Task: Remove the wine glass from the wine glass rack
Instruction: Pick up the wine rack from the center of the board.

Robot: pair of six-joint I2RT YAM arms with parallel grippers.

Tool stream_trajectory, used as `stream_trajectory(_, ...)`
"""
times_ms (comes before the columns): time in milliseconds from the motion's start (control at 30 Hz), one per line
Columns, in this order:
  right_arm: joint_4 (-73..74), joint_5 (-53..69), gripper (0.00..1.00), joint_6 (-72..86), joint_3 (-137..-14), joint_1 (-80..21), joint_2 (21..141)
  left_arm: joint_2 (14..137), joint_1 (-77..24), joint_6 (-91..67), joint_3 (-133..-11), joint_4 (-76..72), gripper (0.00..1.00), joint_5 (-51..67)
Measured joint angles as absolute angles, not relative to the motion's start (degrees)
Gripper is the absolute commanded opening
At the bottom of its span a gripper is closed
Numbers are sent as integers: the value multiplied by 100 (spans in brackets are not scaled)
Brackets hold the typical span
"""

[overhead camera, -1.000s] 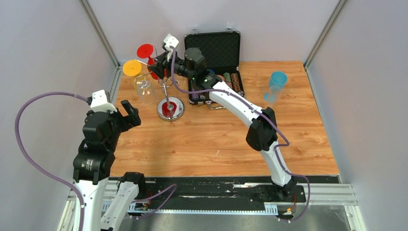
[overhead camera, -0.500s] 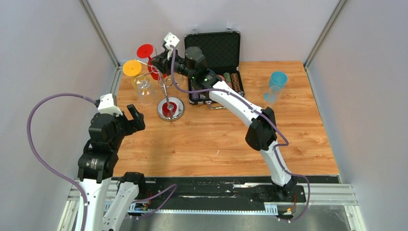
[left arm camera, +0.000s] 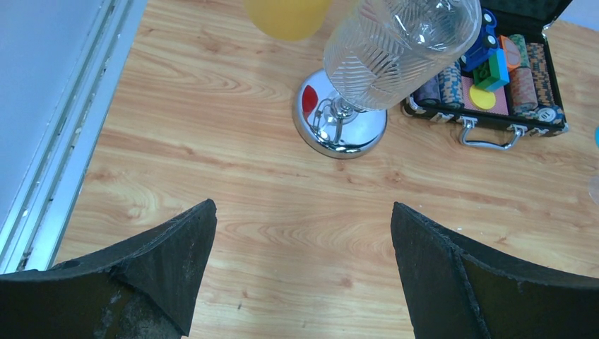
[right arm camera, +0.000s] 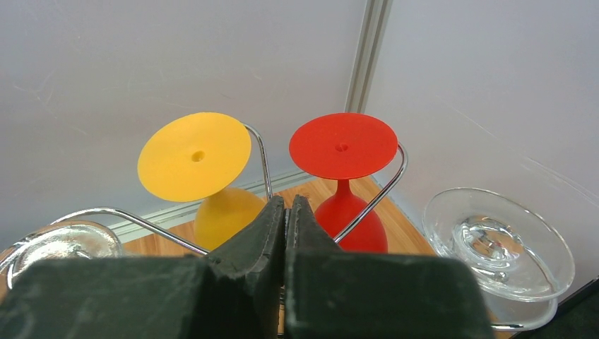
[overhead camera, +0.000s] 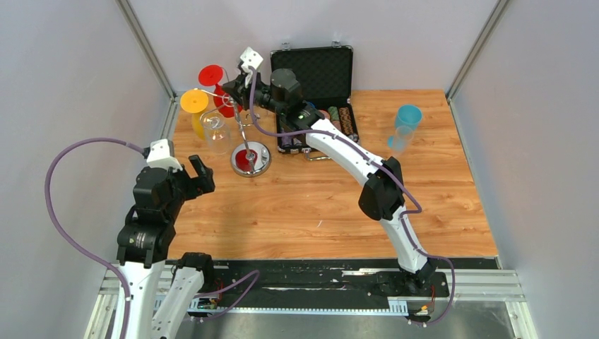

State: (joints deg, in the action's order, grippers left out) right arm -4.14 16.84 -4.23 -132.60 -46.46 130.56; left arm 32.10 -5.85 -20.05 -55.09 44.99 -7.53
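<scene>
The chrome wine glass rack [overhead camera: 258,165] stands at the back left, its mirrored base [left arm camera: 339,131] ahead of my left gripper. Wine glasses hang upside down from its wire arms: a yellow one [right arm camera: 194,157], a red one [right arm camera: 343,145] and clear ribbed ones [left arm camera: 402,42] [right arm camera: 498,244]. My right gripper [overhead camera: 235,90] is at the rack's top, its jaws [right arm camera: 286,201] pressed together where the wire arms meet, shut on the rack. Nearer the front edge and left of the base, my left gripper [overhead camera: 200,173] is wide open [left arm camera: 304,212] over bare wood, holding nothing.
An open black chip case [overhead camera: 318,85] with stacked chips lies right of the rack. A blue-footed glass [overhead camera: 407,116] stands at the back right. Grey walls close in the left, back and right sides.
My right gripper closed at the rack's top, and the hanging glasses shifted slightly. My left arm moved down a little, still open.
</scene>
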Motion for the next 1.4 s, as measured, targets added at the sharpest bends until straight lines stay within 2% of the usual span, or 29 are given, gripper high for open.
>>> stream_trajectory(700, -381, 1640, 0, -523, -13270, -4724, 13030, 2847, -585, -2003, -5317, 4429, 100, -733)
stream_trajectory(1400, 292, 1658, 0, -637, -13107, -4799, 12619, 2467, -585, -1990, -5315, 4565, 100, -792)
